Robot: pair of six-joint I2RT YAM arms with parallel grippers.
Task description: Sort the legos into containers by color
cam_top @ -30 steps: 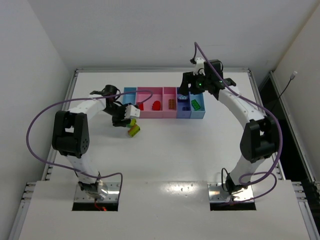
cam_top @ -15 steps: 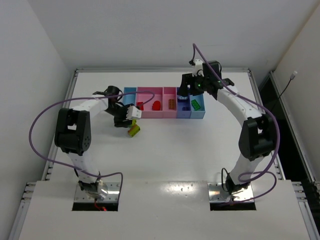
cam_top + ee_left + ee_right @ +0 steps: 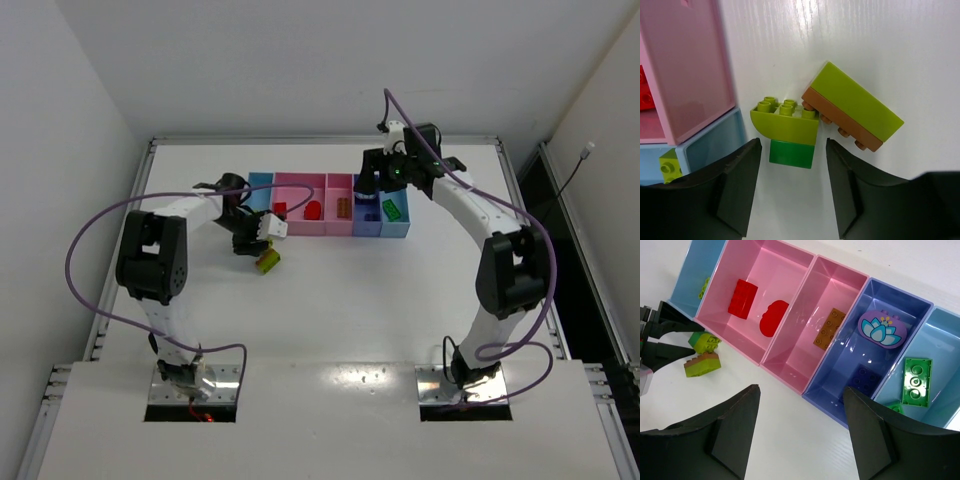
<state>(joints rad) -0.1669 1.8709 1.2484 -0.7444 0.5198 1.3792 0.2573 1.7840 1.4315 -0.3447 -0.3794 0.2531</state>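
Note:
My left gripper (image 3: 792, 146) is open just off the light blue tray's (image 3: 715, 145) corner. A yellow-green curved lego (image 3: 785, 125) stuck on a green lego (image 3: 791, 153) lies on the table at its fingertips, with gaps on both sides. A yellow-green lego on a brown one (image 3: 852, 107) lies beside it, seen from above as a small stack (image 3: 267, 262). My right gripper (image 3: 802, 389) hangs open and empty above the row of containers. The wide pink tray (image 3: 715, 315) holds two red legos (image 3: 742, 298). The narrow pink tray (image 3: 790, 360) holds an orange-brown lego (image 3: 829, 328).
The periwinkle tray (image 3: 840, 390) holds a purple lotus piece (image 3: 882, 327) and a dark purple brick (image 3: 865, 377). The blue tray (image 3: 940, 340) holds green bricks (image 3: 915, 381). A yellow-green brick (image 3: 668, 166) lies in the light blue tray. Open table lies in front of the row.
The left arm's elbow has swung right and its gripper has shifted slightly toward the trays. The loose legos on the table and the right arm have hardly moved.

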